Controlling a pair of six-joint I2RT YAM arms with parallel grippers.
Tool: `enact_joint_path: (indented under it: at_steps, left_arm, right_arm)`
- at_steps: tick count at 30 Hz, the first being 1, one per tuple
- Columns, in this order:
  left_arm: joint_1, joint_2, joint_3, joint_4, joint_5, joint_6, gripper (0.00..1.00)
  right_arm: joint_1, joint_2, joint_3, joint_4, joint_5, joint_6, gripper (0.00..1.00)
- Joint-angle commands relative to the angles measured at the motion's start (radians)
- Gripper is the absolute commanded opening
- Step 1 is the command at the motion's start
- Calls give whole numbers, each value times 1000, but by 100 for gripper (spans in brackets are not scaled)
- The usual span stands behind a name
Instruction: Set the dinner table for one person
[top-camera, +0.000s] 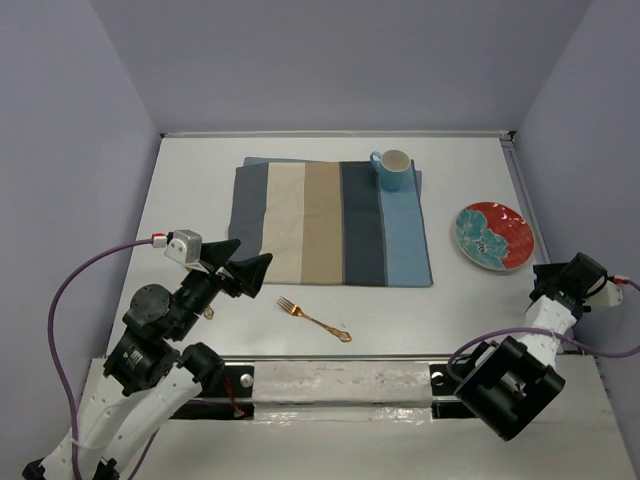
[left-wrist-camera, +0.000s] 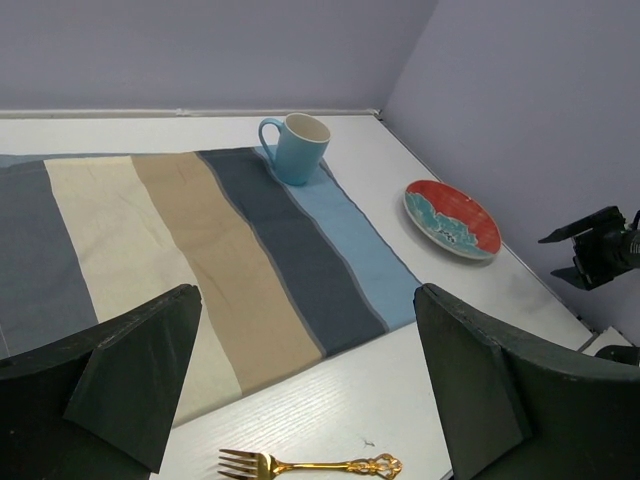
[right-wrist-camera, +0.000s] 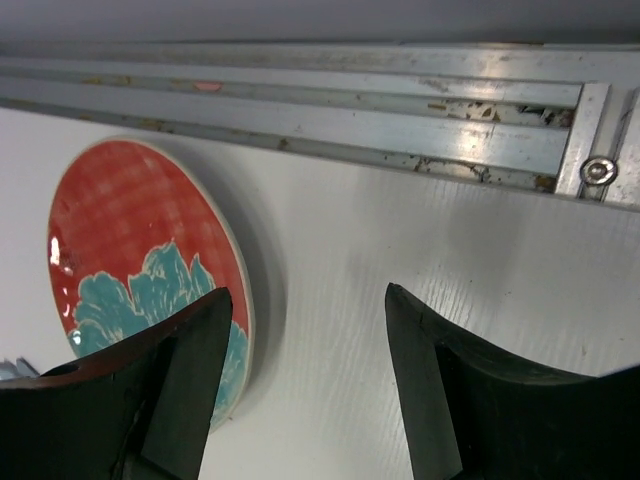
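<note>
The white dinner table (top-camera: 195, 190) carries a striped blue, beige and grey placemat (top-camera: 320, 220). A light blue mug (top-camera: 392, 170) stands upright on the mat's far right corner. A red and teal plate (top-camera: 492, 236) lies on the bare table to the right of the mat. A gold fork (top-camera: 314, 319) lies on the bare table in front of the mat. My left gripper (top-camera: 254, 252) is open and empty above the mat's front left corner, with the fork (left-wrist-camera: 310, 464) just below it. My right gripper (right-wrist-camera: 306, 295) is open and empty, low beside the plate (right-wrist-camera: 130, 230).
An aluminium rail (right-wrist-camera: 400, 110) runs along the table's right edge, close to my right gripper (top-camera: 565, 275). Lavender walls close in the table at the back and on both sides. A metal strip (top-camera: 340, 380) crosses the near edge between the arm bases.
</note>
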Motion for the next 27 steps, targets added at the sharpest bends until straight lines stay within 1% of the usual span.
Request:
enact_joint_path:
  at_steps: [1, 2, 3, 4, 9, 12, 14, 19, 24, 27]
  left_arm:
    - [-9, -11, 12, 30, -10, 8, 99]
    - [-9, -9, 13, 30, -10, 8, 99]
    - [-12, -8, 13, 30, -10, 8, 99]
    - [-13, -6, 13, 32, -9, 10, 99]
    - [-16, 5, 13, 33, -6, 8, 99]
    - [-16, 9, 13, 36, -7, 8, 99]
    - [-15, 15, 13, 36, -6, 8, 99]
    - [-1, 29, 13, 36, -3, 7, 99]
    - [16, 49, 13, 38, 0, 7, 99]
    - [22, 58, 13, 44, 3, 8, 99]
  right_arm:
    - [-15, 40, -26, 65, -144, -3, 69]
    - [-15, 46, -38, 85, -170, -1, 69]
    - [-15, 49, -69, 152, -251, -10, 69]
    - [-15, 55, -81, 174, -290, -10, 68]
    - [-15, 110, -139, 342, -436, -7, 67]
    - [3, 173, -179, 417, -460, 26, 65]
    - [28, 228, -199, 518, -445, 51, 65]
    - [61, 317, -236, 664, -425, 112, 63]
    - [75, 437, -227, 750, -419, 152, 59]
    - [86, 469, -219, 786, -421, 164, 53]
